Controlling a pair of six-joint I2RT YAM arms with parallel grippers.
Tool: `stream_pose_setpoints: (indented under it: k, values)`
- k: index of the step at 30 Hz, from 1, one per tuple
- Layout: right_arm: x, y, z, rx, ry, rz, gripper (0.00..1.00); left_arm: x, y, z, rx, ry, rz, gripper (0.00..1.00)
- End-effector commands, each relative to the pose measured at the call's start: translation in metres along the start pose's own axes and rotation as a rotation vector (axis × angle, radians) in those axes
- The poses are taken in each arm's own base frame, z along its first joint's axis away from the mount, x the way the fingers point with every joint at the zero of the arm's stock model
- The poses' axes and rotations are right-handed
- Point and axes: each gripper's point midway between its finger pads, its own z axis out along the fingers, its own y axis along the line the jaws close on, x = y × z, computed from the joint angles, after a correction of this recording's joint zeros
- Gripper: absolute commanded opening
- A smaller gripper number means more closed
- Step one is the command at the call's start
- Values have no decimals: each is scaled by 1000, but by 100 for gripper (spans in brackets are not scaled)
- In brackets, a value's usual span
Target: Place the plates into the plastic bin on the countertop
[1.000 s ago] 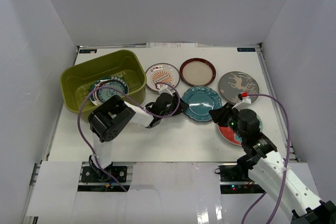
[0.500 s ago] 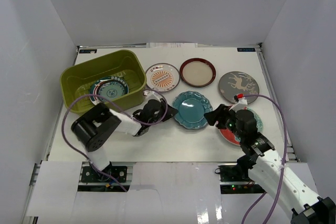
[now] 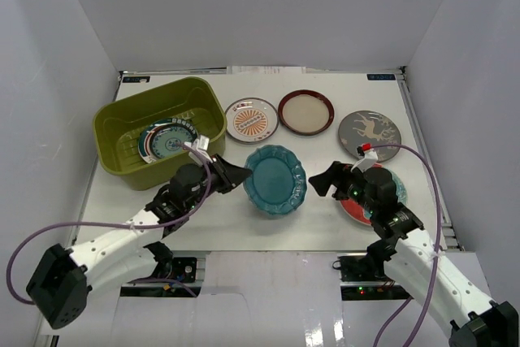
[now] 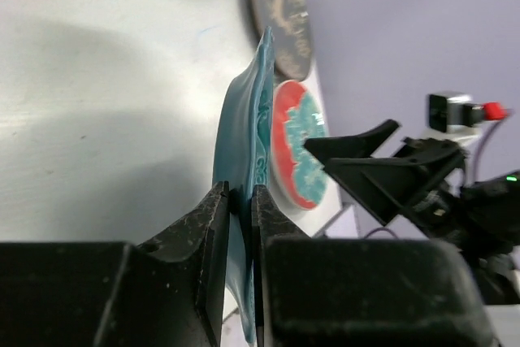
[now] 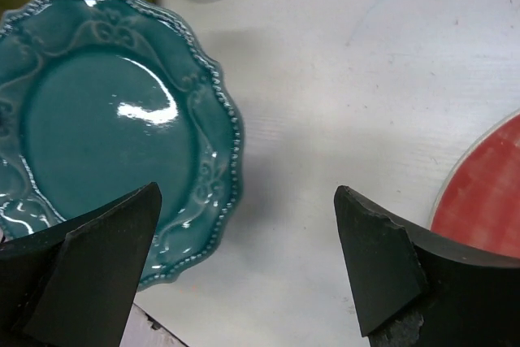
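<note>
White walls (image 3: 260, 14) box in the white countertop (image 3: 268, 229) holding an olive bin (image 3: 158, 97).

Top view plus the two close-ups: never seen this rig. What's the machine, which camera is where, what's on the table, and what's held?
Two robot arms are bolted at the near edge of a white countertop, and each ends in a two-finger tool. The wide picture comes from a fixed camera above and behind the arms. The close-ups come from a camera on each wrist, so each shows its own fingers.

The left tool pinches the teal plate by its rim and holds it tilted. The right tool is open and empty, facing that plate's far side.

Lying flat are an orange sunburst plate, a red-rimmed cream plate, a grey deer plate and a red floral plate, which is partly under the right arm. The green plastic bin at back left holds at least two overlapping plates.
</note>
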Motion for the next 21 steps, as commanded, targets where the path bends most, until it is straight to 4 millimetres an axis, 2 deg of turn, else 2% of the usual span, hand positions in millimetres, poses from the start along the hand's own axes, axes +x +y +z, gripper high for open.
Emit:
stream_pose_setpoints:
  k: [1,4,5,6,7,8,9,10,11,15,18,20,21]
  values:
    - [-38,29,-10,-92,-108,-42,93,-59,-95,-37,282,-125,-35,0]
    - [-36,35,-10,-120,-90,-38,93,-87,-110,-55,301,-164,-39,0]
    - [-34,35,-10,-125,-81,-38,93,-104,-107,-59,279,-209,-36,0]
    - [-34,37,-10,-135,-74,-40,93,-112,-103,-62,243,-228,-29,0]
    - [-32,37,-10,-138,-68,-40,93,-131,-114,-75,247,-289,8,0]
    - [-33,38,-10,-140,-71,-42,93,-155,-106,-82,189,-381,16,0]
    - [-33,39,-10,-145,-68,-47,93,-165,-103,-87,152,-412,35,0]
    - [-33,39,-10,-146,-70,-52,93,-188,-104,-97,107,-490,75,0]
    - [-33,39,-10,-147,-67,-58,94,-202,-101,-101,66,-537,89,0]
    - [-28,44,-10,-176,-33,-61,94,-247,-92,-110,-80,-642,165,0]
    - [-23,44,-8,-183,-10,-62,94,-277,-76,-117,-166,-708,185,0]
    - [-21,45,-8,-190,-4,-65,94,-298,-57,-126,-217,-746,167,0]
    - [-20,44,-8,-190,-1,-71,94,-302,-51,-121,-216,-717,157,0]
